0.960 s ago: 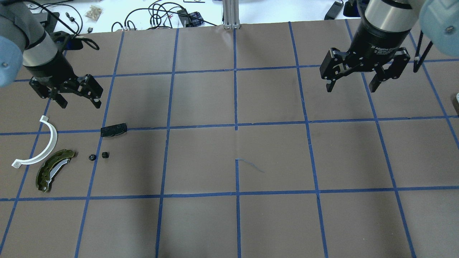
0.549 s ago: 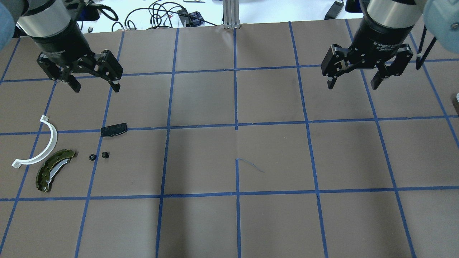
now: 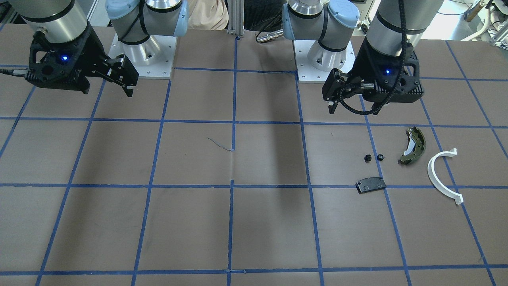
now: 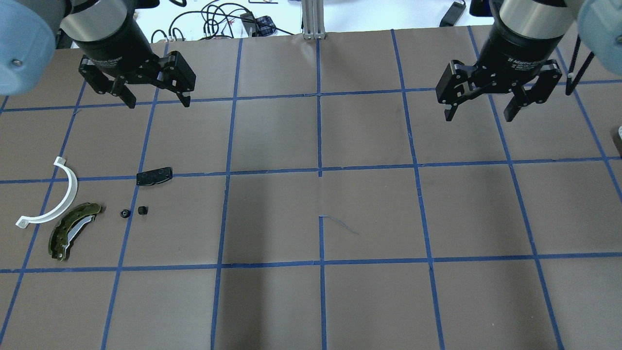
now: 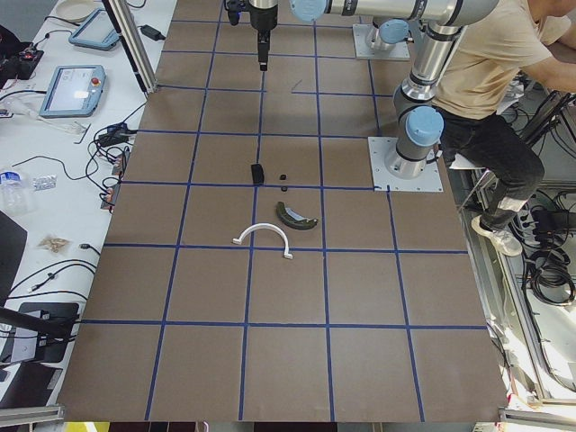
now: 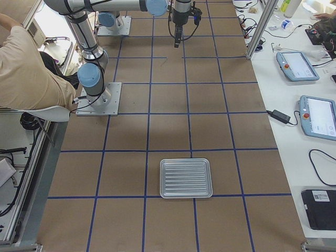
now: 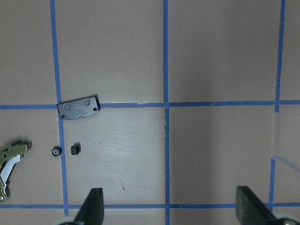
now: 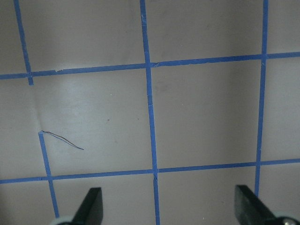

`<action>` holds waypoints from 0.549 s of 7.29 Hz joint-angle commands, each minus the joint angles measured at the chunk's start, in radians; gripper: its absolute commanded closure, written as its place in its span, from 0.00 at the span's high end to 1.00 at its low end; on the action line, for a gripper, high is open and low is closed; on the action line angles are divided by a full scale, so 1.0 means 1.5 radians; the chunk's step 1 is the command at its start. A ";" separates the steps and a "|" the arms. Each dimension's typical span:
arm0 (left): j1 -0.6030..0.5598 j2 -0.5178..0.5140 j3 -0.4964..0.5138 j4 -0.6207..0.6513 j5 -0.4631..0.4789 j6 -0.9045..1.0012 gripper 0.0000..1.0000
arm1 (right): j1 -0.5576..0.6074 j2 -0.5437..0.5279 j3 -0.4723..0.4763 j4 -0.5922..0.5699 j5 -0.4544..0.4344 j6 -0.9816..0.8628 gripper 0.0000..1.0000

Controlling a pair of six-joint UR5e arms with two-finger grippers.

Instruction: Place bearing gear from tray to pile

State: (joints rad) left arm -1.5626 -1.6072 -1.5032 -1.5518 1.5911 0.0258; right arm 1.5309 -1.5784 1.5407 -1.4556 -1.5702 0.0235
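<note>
Two small black bearing gears (image 4: 143,210) lay side by side on the brown paper-covered table (image 4: 369,204), one on either side of a blue tape line and just apart from each other. They sat right in the pile. The flat black rectangular pad with holes (image 4: 154,176) was near them on the far side. The olive-green curved brake shoe (image 4: 73,231) was close by toward the table's left end. The white plastic half-ring arc (image 4: 74,192) curled just beyond the shoe. Up above hung the left gripper (image 4: 158,103), its fingers spread wide, gripping nothing and touching nothing. Across the table the right gripper (image 4: 477,118) hung the same way, spread and bare. The ribbed silver metal tray (image 6: 185,178) rested at the table's right end, well apart from both arms.
</note>
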 commanded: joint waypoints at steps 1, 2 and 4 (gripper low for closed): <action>0.000 0.006 -0.007 0.017 0.001 0.001 1.00 | 0.000 0.000 0.003 0.000 0.000 0.000 1.00; 0.000 0.009 -0.007 0.017 0.002 0.004 1.00 | 0.000 -0.001 0.003 0.000 -0.003 -0.005 1.00; 0.000 0.011 -0.007 0.017 0.000 0.004 1.00 | 0.000 -0.002 0.003 0.000 -0.010 -0.001 1.00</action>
State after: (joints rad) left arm -1.5631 -1.5940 -1.5142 -1.5269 1.5909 0.0321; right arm 1.5309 -1.5807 1.5446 -1.4557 -1.5816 0.0203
